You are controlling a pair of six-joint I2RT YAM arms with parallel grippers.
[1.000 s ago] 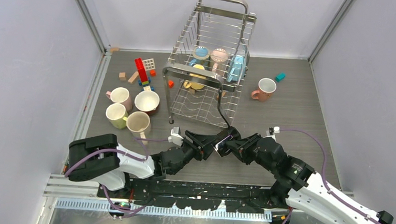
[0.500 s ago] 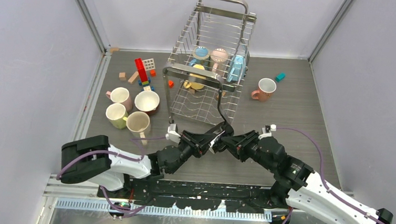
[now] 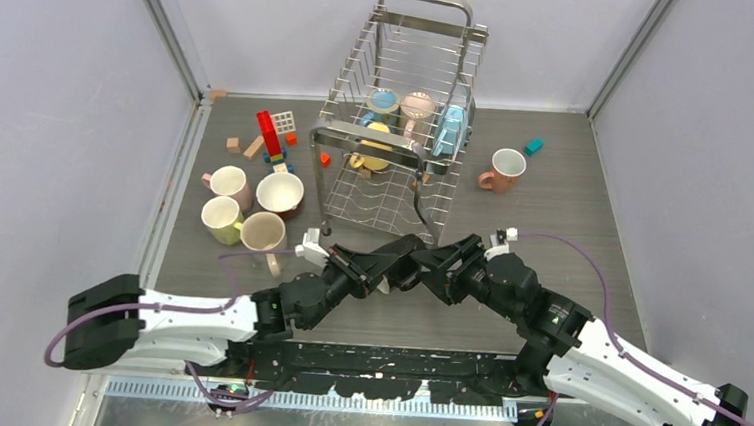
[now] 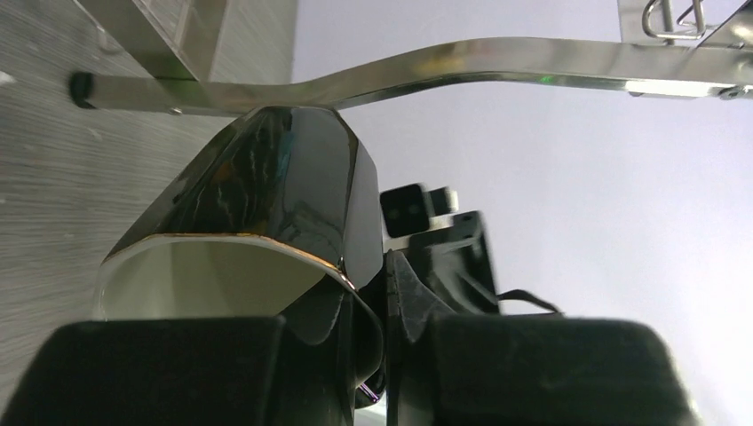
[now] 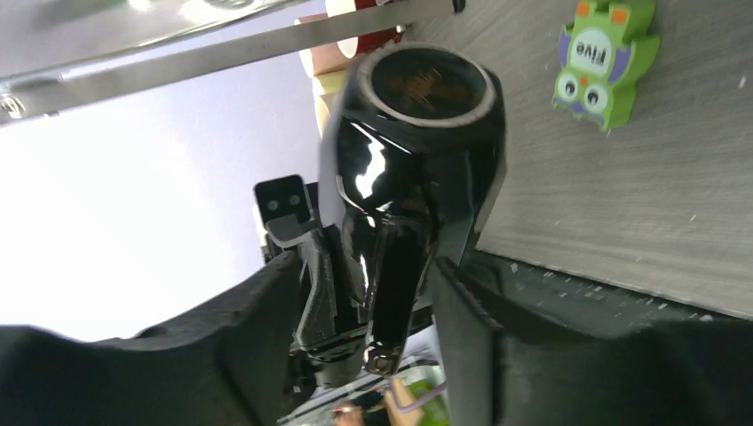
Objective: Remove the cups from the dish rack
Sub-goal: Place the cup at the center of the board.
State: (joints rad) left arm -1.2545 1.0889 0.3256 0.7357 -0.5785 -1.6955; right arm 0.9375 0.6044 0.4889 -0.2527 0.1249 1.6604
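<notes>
Just in front of the dish rack (image 3: 359, 132), the two arms meet over a black mug (image 4: 293, 177). The left gripper (image 4: 377, 346) is clamped on the mug's wall at the rim. The right gripper (image 5: 368, 328) straddles its handle, and I cannot tell whether it grips. Over the last second the pair has drifted a little nearer the rack and leftward, with the left arm stretching out. This looks like a handover, with the mug probably going to the four mugs (image 3: 253, 209) left of the rack. A salmon mug (image 3: 504, 169) sits right of it. Several mugs (image 3: 400, 114) remain inside the rack.
</notes>
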